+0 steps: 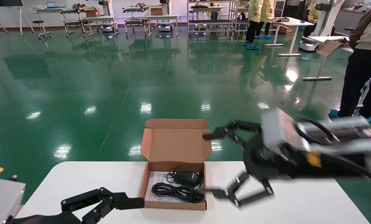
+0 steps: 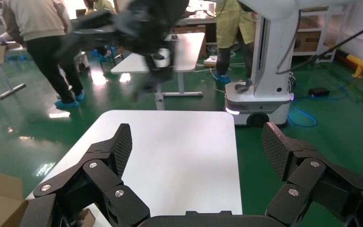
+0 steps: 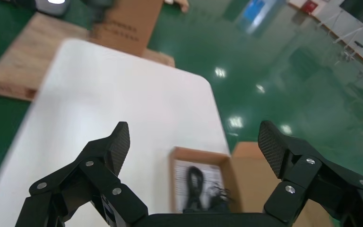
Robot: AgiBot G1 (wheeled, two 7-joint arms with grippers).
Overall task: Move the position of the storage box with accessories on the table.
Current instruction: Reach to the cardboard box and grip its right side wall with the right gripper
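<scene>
Two grippers flank one box point(image 1: 174, 186), which sits lid-up near the middle of the table point(image 1: 285, 208), its back wall close to the far edge. Inside lie the cable point(image 1: 174, 189), a small black device point(image 1: 190, 177) and the paper sheet point(image 1: 156, 183), all loose, so the box should slide flat rather than be lifted or tipped.

The right gripper point(image 1: 212, 163) hangs high above the table, to the right of the box, blurred with motion, fingers spread wide, one farther out and one nearer the camera. For a clean move, I judge it should come down so a finger meets the low side wall, not the upright lid, which would fold. A slow, level push or drag will probably keep the contents from shifting.

The left gripper point(image 1: 110, 202) sits high over the table, well clear of the box, jaws also wide. It could steady the box's left wall against rotation.
</scene>
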